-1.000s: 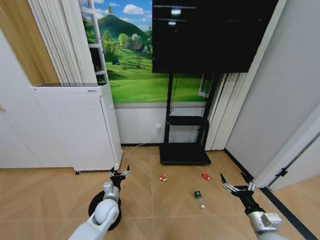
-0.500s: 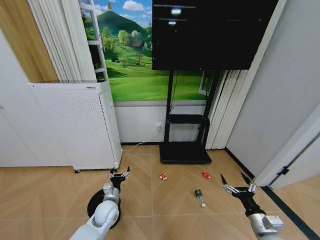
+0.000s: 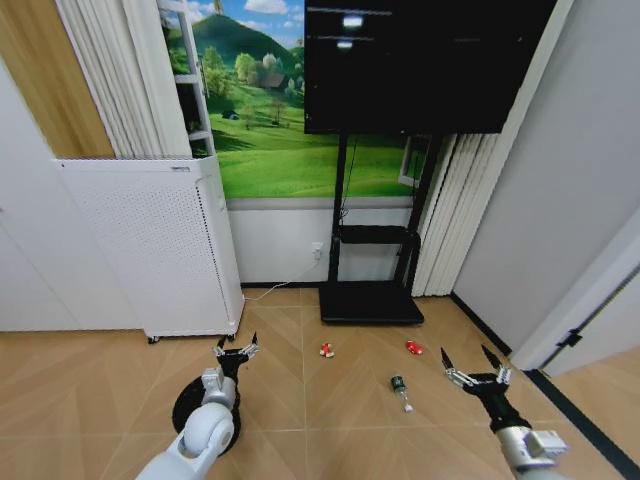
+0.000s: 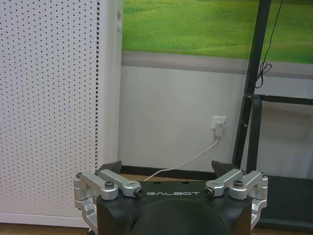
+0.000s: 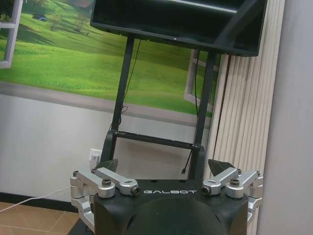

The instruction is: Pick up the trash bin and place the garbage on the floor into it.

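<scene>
Left gripper: fingers spread, holding nothing, above the trash bin.
Right gripper: fingers spread, holding nothing, right of the green bottle.
Garbage: wrapper bit, red bit and bottle on the floor before the TV-stand base.
Nearby: white perforated cabinet behind the bin.
</scene>
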Tool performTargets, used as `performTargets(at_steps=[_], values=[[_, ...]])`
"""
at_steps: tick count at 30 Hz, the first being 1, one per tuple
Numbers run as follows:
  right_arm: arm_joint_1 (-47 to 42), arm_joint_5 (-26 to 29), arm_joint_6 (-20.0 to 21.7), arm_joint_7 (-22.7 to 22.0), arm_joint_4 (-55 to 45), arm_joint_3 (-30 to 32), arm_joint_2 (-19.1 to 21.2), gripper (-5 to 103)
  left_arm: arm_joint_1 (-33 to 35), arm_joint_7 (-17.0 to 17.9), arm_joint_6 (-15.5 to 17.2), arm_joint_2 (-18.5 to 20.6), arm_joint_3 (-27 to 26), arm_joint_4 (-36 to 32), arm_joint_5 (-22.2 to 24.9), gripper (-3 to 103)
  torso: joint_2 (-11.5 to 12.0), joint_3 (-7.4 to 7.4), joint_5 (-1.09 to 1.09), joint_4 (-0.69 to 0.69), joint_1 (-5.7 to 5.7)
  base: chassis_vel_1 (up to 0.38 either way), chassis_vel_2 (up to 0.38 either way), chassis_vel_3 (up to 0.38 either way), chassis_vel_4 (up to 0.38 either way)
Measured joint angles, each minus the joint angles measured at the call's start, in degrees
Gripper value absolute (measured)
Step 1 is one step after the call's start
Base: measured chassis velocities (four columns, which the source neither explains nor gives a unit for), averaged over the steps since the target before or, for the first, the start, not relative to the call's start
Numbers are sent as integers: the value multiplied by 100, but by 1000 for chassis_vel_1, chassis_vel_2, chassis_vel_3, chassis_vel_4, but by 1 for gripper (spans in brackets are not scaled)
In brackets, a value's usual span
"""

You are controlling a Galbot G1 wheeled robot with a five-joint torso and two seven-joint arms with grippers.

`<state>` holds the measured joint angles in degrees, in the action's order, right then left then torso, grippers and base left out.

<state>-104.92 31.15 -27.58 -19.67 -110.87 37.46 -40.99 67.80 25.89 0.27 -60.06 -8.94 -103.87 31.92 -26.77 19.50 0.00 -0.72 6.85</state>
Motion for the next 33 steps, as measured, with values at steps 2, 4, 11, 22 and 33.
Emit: performTargets(at_steps=[2,4,11,22,33], values=[[-5,-7,0,0,5,-3,-12,100,11,-4,-4,0,-5,0,-1,100,29,-16,0,0,-12,0,0,0,0],[-19,-21,0,1,6,-6,-32,100,29,-7,-4,0,-6,-4,-2,100,90,-56,0,0,-34,0,0,0,0],[-35,-70,-3,7,7,-12,-73,100,58,-6,2,17,-7,-53,4,100,241,-151,0,0,-89,0,0,0,0],[-52,-213,-32,46,75,-105,-224,100,344,-13,3,45,-166,-124,2,100,461,-294,-1,0,-167,0,0,0,0],[-49,-332,-108,115,184,-158,-358,100,831,-39,0,156,-513,-330,10,100,694,-449,-1,0,-245,0,0,0,0]])
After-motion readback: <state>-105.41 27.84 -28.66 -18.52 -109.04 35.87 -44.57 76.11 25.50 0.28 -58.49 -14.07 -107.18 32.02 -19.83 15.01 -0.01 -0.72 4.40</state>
